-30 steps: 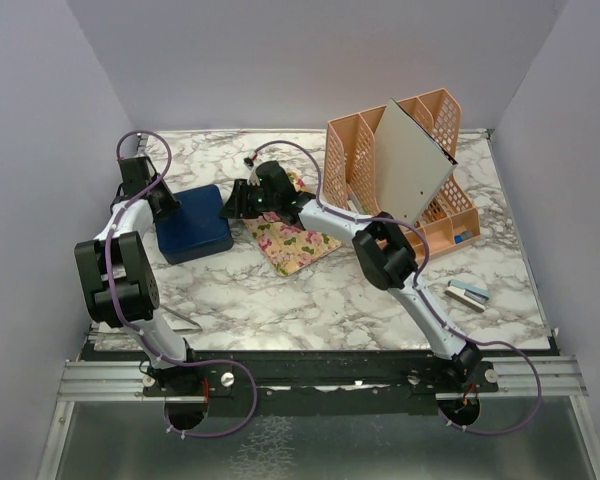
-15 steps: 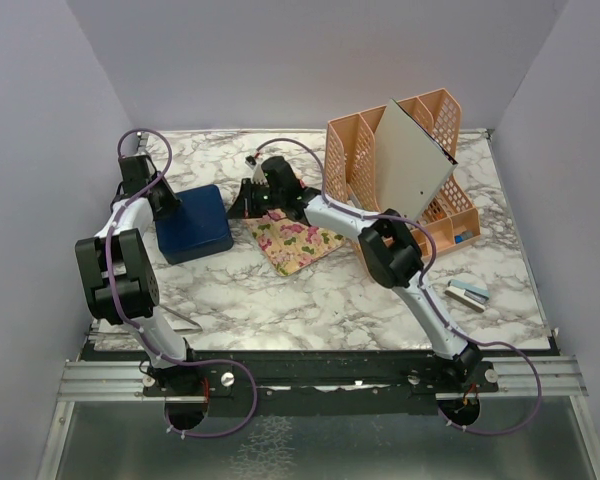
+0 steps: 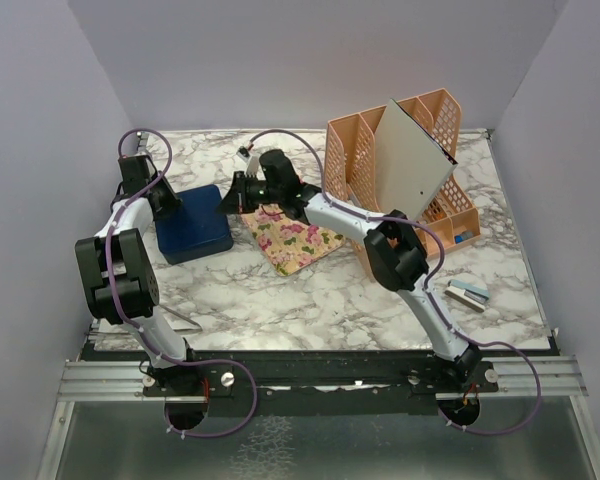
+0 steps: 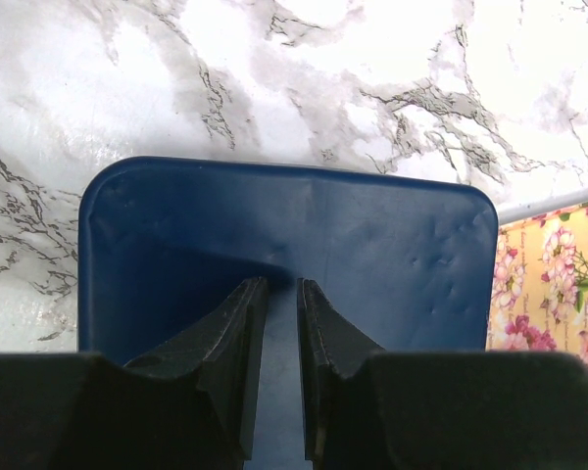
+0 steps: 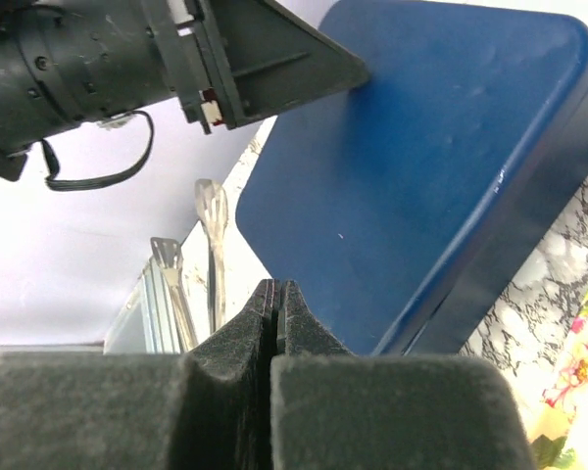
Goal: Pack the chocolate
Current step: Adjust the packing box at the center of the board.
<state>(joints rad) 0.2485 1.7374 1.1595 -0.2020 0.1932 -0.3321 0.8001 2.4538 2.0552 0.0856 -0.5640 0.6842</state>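
Right gripper: I've just clenched it empty, just beside the blue box. Left gripper: slightly parted, resting on the box's lid. Chocolate: unseen, presumably inside; packing looks unfinished.

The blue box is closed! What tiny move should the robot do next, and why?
Probably slide the shut right pincer in against the near edge of the blue box, to try prying the lid up. The box is closed, no chocolate shows anywhere, and the left pincer sits over the lid, jaws a little apart, seemingly placed to steady it.
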